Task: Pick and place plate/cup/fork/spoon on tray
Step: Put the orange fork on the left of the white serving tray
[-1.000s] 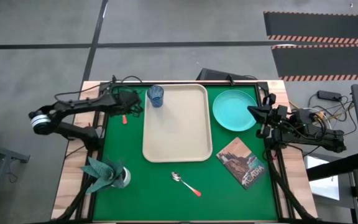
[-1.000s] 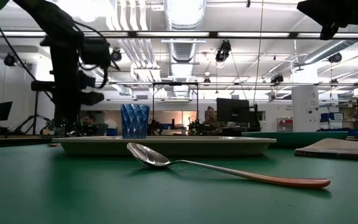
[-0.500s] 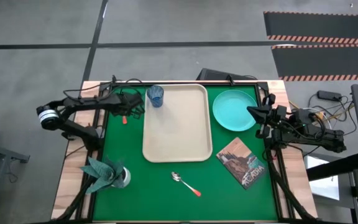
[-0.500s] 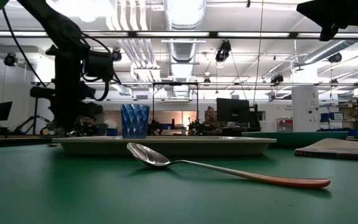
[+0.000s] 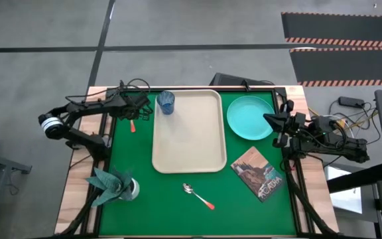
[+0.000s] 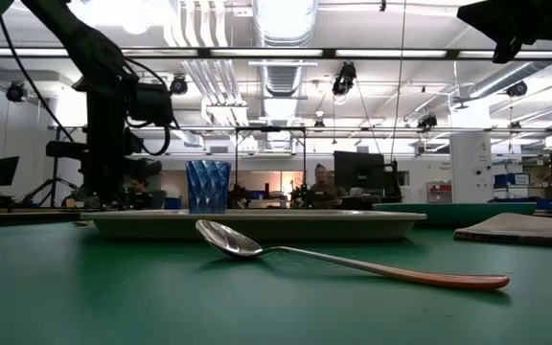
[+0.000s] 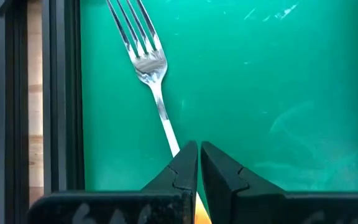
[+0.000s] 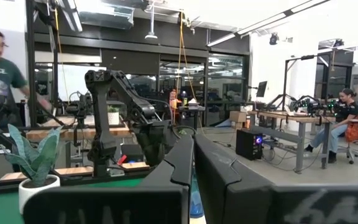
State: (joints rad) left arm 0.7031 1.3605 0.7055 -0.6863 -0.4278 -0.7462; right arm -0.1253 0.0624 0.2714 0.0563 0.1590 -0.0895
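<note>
Your left hand (image 7: 198, 149) has settled low over the fork's handle, still shut and empty; open next. Your right hand (image 8: 190, 165) waits closed.

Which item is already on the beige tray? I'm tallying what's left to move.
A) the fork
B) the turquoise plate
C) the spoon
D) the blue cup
D: in the high view the cup stands in the tray's far left corner, while the plate, spoon and fork lie on the green mat.
</note>
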